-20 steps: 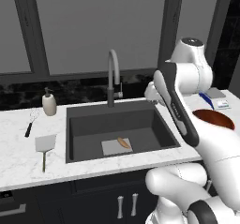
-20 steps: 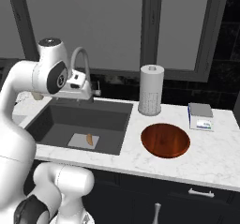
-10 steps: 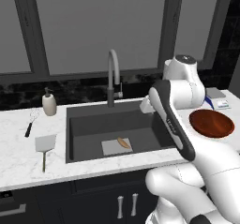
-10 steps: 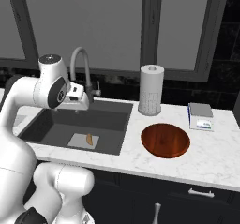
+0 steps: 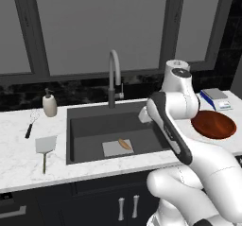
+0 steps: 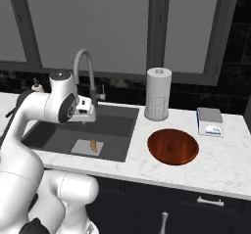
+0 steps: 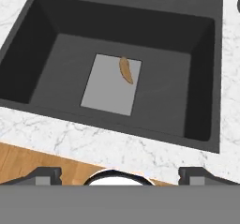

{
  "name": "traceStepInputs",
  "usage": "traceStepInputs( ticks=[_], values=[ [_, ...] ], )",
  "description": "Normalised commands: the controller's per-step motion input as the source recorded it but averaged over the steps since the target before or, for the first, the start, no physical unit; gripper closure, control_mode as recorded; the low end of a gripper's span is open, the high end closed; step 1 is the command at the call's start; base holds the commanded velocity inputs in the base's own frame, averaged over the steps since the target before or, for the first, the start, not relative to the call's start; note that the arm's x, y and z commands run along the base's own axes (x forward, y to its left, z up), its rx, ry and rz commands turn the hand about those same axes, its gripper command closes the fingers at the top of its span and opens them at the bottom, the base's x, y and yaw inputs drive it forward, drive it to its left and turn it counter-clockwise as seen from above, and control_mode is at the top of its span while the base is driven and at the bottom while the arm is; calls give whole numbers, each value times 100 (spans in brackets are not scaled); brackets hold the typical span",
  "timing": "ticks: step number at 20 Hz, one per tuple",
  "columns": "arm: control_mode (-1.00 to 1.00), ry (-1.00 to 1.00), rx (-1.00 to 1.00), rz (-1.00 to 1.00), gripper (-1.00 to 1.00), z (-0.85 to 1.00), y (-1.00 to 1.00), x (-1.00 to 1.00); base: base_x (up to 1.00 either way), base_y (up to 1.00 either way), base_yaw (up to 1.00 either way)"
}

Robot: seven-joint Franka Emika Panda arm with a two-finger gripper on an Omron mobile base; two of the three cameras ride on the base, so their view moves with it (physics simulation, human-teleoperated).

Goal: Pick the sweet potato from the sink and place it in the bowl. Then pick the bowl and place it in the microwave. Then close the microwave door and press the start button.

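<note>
1. Sweet potato [image 7: 125,70]: tan-orange.
2. Sink [image 7: 56,40]: dark grey, with a light grey square at its bottom.
3. Bowl [image 6: 173,146]: glossy reddish-brown.
4. Counter [image 6: 147,164]: white marble, grey-veined.
5. Faucet [image 5: 113,78]: grey.

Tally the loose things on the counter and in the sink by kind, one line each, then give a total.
Sweet potato: 1
Bowl: 1
Paper towel roll: 1
Kitchen scale: 1
Soap dispenser: 1
Spatula: 1
Whisk: 1
Total: 7

No readable text or labels appear anywhere.
</note>
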Motion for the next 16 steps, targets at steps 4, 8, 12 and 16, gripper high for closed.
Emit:
traceStepInputs(
  ticks=[4,8,12,16],
  values=[
    [-100,0,0,8,-100,-46,0,36,0,0,0],
    [-100,0,0,5,-100,-44,0,47,0,0,0],
    [-100,0,0,4,-100,-43,0,46,0,0,0],
    [-100,0,0,2,-100,-44,6,48,0,0,0]
  ],
)
